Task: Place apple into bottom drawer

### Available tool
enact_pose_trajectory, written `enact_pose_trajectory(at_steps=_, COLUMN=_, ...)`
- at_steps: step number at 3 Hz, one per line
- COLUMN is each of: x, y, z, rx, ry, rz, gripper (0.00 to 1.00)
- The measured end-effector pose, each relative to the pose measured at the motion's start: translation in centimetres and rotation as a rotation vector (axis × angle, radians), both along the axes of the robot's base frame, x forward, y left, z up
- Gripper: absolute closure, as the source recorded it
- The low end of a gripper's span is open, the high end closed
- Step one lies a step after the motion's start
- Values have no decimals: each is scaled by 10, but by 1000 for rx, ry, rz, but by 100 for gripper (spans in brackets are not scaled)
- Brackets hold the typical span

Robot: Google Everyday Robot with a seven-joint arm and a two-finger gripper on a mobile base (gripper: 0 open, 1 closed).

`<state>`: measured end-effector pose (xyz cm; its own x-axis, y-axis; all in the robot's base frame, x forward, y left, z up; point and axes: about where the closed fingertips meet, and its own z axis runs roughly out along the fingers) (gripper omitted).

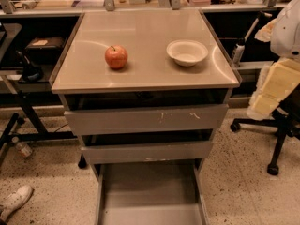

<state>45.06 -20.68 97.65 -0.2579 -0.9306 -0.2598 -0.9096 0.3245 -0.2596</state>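
The red-orange apple (116, 56) sits on the left half of the grey cabinet top (145, 76), stem up. The bottom drawer (150, 191) is pulled out below the two upper drawers, and its flat grey floor is bare. My gripper (275, 89) shows as a pale yellowish block under the white arm (290, 27) at the right edge. It hangs beside the cabinet and higher than its top, well to the right of the apple, and holds nothing that I can see.
A white bowl (187, 52) stands on the right half of the top. The top drawer (145, 118), with a scratched front, and the middle drawer (147, 151) are slightly open. An office chair base (276, 130) is on the floor at the right, and a shoe (14, 201) at the lower left.
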Motion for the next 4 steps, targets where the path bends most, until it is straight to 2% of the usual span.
enact_pose_trajectory(at_steps=1, x=36, y=24, z=-4, rx=73, ry=-31, rz=-56, gripper=0)
enact_pose_trajectory(at_steps=2, x=76, y=48, z=-8, rx=150, ry=-26, rz=-86, gripper=0)
enact_pose_trajectory(at_steps=4, x=79, y=55, z=-14, rx=173, ry=-32, rz=-79, gripper=0)
